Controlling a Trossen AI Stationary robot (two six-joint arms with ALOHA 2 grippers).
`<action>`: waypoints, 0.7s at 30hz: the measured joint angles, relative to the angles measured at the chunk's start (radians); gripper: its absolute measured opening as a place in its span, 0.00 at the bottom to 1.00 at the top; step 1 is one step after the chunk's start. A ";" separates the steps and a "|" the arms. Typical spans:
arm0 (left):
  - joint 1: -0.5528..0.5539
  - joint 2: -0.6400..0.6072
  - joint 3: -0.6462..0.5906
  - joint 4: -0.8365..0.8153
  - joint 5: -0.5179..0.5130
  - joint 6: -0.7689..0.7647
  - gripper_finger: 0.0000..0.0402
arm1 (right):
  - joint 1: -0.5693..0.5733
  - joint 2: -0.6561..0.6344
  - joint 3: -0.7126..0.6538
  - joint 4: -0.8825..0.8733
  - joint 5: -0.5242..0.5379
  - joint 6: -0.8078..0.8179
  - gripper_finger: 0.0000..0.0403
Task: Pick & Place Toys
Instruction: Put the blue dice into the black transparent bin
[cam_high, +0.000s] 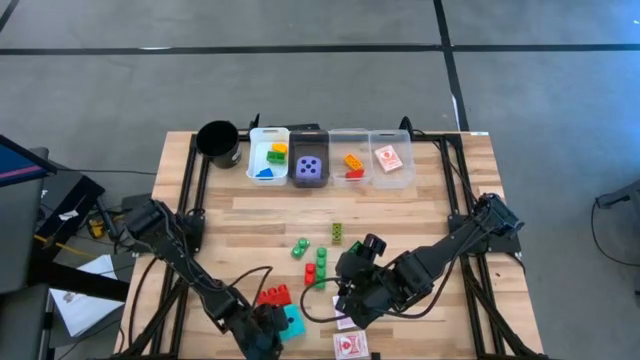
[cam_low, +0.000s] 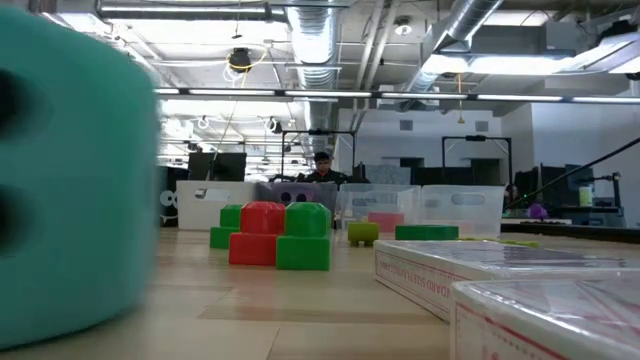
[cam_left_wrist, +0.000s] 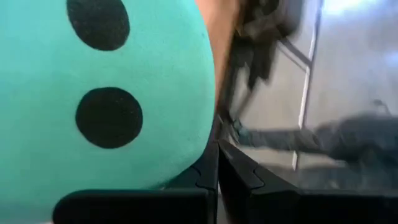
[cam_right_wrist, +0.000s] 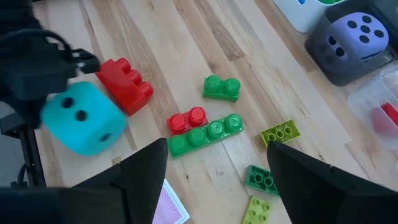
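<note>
The cyan die sits at the table's near edge and fills the left wrist view. My left gripper is right beside it, on its left, with its fingers closed on the die's edge. My right gripper is open and empty. It hovers over loose bricks: a big red one, a red and green cluster, a green one and lime ones. Red-white cards lie flat near the table's front edge. My left gripper is shut, and the cyan die is pinched by its edge. Only the die's edge is between the fingers. In the low view its underside looks to be on the table.
At the far edge stand a black cup, a white bin with bricks, a grey bin with the purple die, a clear bin with bricks and a clear bin with a card. Bare wood lies between the bins and the loose bricks.
</note>
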 joint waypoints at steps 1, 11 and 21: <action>0.011 0.000 0.000 -0.002 -0.021 0.000 0.00 | 0.000 0.000 0.000 0.000 0.000 0.000 0.67; 0.149 -0.002 -0.004 -0.038 -0.101 0.073 0.00 | 0.000 0.000 0.000 0.000 -0.002 -0.002 0.67; 0.364 -0.004 -0.004 -0.066 -0.071 0.274 0.00 | 0.002 0.000 0.000 0.031 -0.041 0.022 0.67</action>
